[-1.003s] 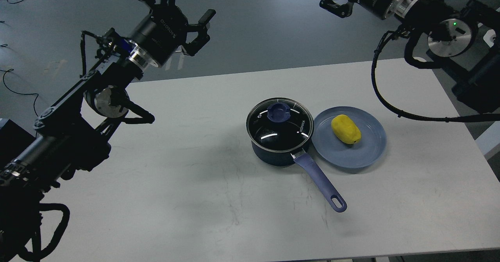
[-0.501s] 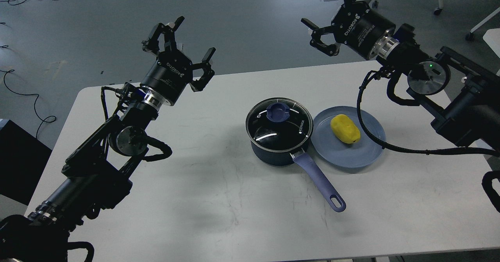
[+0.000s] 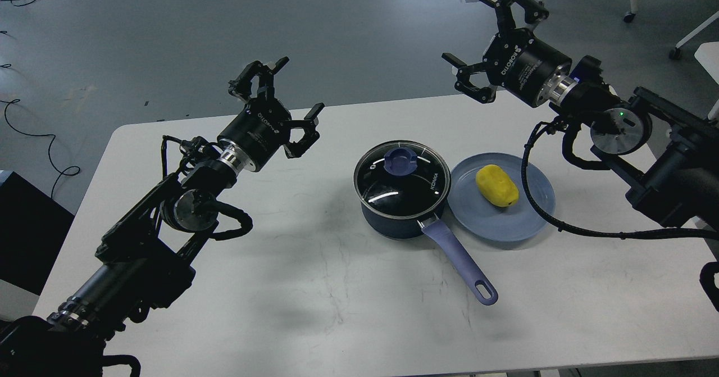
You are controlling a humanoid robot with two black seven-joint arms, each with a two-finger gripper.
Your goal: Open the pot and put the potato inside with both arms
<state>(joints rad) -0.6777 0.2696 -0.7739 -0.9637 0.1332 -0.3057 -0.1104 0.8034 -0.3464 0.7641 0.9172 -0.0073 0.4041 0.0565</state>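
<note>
Grey floor with loose cables lies behind a white tabletop (image 3: 314, 287), scuffed and bare but for one cluster right of centre. Pot (image 3: 401, 194) sits there, glass lid (image 3: 402, 179) seated on its rim, blue knob (image 3: 400, 160) up, lavender handle (image 3: 458, 264) running toward the near edge. Plate (image 3: 503, 219) touches or nearly touches the pot's right side; potato (image 3: 496, 185) lies on it. None of these has shifted across the last second. Both arms have: over that second they have swung down from the upper edge of the view and inward toward the cluster. Left gripper (image 3: 281, 99) now hangs over the far left part of the tabletop, well left of the pot, fingers spread wide, holding nothing. Right gripper (image 3: 488, 42) hovers beyond the far edge, above and behind the plate, fingers also spread wide and empty. Judgement: this is the approach stage, no contact made, lid not yet lifted, potato not yet picked. Left gripper is not yet lined up for the knob, nor right for the potato. Next move likely calls for a centred descent on the small knob; the smooth, rounded potato may slip from an off-centre pinch.
</note>
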